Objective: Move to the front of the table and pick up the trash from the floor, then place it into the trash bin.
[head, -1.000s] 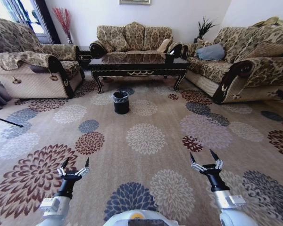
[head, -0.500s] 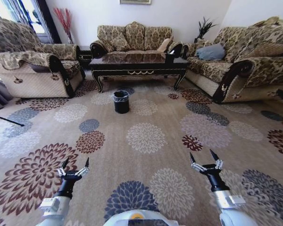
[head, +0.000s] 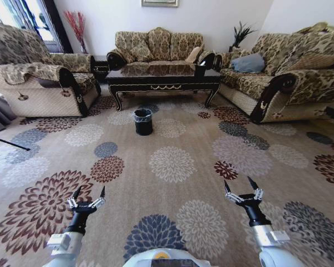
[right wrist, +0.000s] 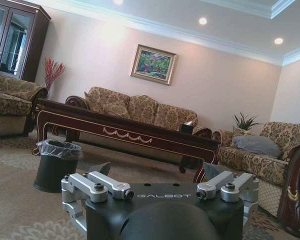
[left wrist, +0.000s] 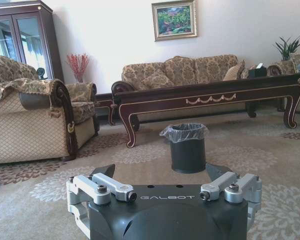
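Across the flowered carpet, head view: small round black trash bin with shiny liner (head: pixel 143 121) stands before the long glossy dark-brown coffee table (head: pixel 162 78); left gripper (head: pixel 88 196) and right gripper (head: pixel 240 186) hover low, both spread wide, empty | left wrist view: bin (left wrist: pixel 187 147) just before coffee table (left wrist: pixel 210 93) | right wrist view: bin (right wrist: pixel 55 164) near coffee table (right wrist: pixel 125 131).

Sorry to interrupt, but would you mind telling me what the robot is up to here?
Nothing is being handled. The left gripper and right gripper are held open and empty, low over the carpet. The trash bin stands on the floor well ahead, in front of the table.
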### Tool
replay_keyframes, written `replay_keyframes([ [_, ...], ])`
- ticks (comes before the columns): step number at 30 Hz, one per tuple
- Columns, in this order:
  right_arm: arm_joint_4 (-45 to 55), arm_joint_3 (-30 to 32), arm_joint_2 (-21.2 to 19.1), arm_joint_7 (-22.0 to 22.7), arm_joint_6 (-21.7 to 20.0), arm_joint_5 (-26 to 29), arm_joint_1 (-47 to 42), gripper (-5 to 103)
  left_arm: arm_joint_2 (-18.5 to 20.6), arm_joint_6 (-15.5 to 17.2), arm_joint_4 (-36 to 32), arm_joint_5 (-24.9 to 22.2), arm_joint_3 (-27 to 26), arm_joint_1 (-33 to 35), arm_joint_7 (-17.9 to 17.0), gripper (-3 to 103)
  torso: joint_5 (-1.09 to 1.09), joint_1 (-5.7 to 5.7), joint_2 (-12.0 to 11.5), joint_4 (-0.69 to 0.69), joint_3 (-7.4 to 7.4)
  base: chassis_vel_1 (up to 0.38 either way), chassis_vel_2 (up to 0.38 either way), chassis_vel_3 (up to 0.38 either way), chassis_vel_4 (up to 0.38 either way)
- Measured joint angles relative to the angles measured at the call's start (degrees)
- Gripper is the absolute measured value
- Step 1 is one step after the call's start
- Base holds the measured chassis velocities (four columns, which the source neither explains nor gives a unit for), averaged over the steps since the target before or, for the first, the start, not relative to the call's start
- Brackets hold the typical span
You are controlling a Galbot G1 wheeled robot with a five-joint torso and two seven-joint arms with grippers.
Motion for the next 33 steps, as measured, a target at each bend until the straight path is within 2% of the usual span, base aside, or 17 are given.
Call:
replay_keyframes([
  [9,0.0,0.01,0.0,0.0,0.0,0.0,0.0,100,0.0,0.0,0.0,0.0,0.0,0.0,0.01,100,0.01,0.39,2.44,0.0,2.06,0.043,0.035,-0.043,-0.039],
  [20,0.0,0.0,0.01,0.0,0.0,0.0,0.0,100,0.0,0.0,0.0,0.0,-0.01,0.0,0.0,100,-0.01,0.77,4.12,0.0,3.34,0.077,0.06,-0.08,-0.06],
  [33,0.0,0.0,0.01,0.0,0.0,0.0,0.01,100,0.0,0.0,0.0,0.0,0.0,0.0,0.0,100,0.0,1.37,7.17,-0.01,5.78,0.0,0.0,0.0,0.0],
])
